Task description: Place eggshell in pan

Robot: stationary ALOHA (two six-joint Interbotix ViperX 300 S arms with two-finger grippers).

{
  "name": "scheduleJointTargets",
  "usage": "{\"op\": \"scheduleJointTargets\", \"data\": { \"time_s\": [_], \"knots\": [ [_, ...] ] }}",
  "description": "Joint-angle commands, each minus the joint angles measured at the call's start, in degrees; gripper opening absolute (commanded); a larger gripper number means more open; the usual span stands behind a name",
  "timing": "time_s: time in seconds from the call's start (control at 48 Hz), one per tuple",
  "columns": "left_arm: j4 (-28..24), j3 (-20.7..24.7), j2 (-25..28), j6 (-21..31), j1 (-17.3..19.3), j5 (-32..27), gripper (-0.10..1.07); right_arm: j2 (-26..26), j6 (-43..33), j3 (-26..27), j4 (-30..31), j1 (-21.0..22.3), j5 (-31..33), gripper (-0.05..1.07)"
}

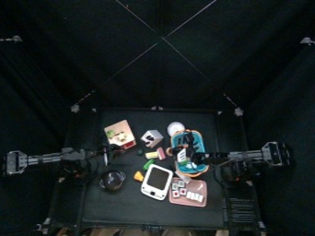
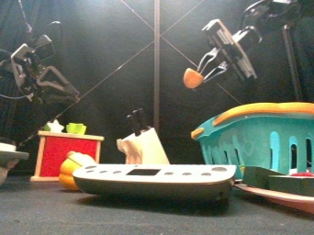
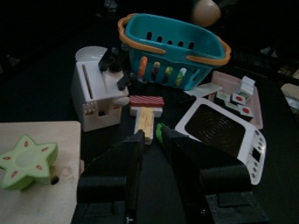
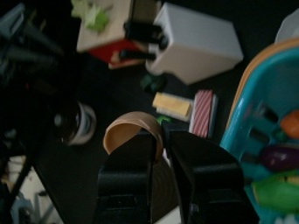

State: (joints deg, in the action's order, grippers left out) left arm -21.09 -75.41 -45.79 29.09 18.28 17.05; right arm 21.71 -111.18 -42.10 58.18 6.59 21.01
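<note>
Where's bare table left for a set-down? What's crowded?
Bare: front-left corner of the table, before the pan; back strip behind the red box and basket. Crowded: middle and front right, knife block, scale, tray. Right gripper holds the eggshell aloft.

Count of the things on and over the table

There is one eggshell (image 2: pixel 193 79), one pan (image 1: pixel 112 180) and one teal basket (image 2: pixel 267 138) with an orange rim. There is also one white knife block, one red box (image 2: pixel 68 154), one green star (image 3: pixel 26 159), one flat white device (image 2: pixel 153 179) with a dark panel, and one pink tray (image 1: pixel 200 199). The black arms are two, one at the left (image 1: pixel 50 159) and one at the right (image 1: pixel 264 155). The small pieces on the tray and inside the basket are too small to count.
</note>
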Motion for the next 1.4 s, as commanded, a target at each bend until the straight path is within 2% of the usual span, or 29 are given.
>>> {"op": "scheduleJointTargets", "data": {
  "time_s": [0.0,0.146,0.271,0.521,0.667,0.875,1.062,1.208,1.375],
  "knots": [
    [0.1,1.3,0.1,0.0,-0.1,0.2,0.68,1.0,1.4,0.7,2.1,7.6,-5.8,0.54],
    [0.1,1.3,0.1,0.0,-0.1,0.1,0.68,-0.9,6.5,2.5,3.0,12.5,-7.8,0.54],
    [-0.1,1.4,0.1,-0.1,0.0,0.1,0.68,-2.0,9.2,3.8,0.7,15.3,-7.4,0.54],
    [-0.1,1.5,0.1,-0.1,0.2,0.1,0.68,-6.2,15.3,7.7,-5.1,17.1,0.0,0.55],
    [-0.2,1.4,0.1,-0.2,0.3,0.1,0.68,-7.5,25.5,11.4,-13.9,18.1,5.4,0.55],
    [-0.2,1.4,0.1,-0.2,0.4,-0.8,0.68,-8.5,49.0,16.1,-34.8,22.0,12.5,0.55],
    [-0.2,1.3,0.1,-0.1,0.4,-1.1,0.68,-9.3,66.9,16.7,-49.1,26.3,11.4,0.55],
    [-0.2,1.3,0.1,-0.1,0.4,-1.0,0.68,-10.7,73.3,16.3,-55.9,29.0,11.8,0.55],
    [-0.2,1.2,0.1,-0.1,0.4,-1.1,0.68,-13.3,74.5,16.5,-55.8,30.9,11.3,0.56]
  ]
}}
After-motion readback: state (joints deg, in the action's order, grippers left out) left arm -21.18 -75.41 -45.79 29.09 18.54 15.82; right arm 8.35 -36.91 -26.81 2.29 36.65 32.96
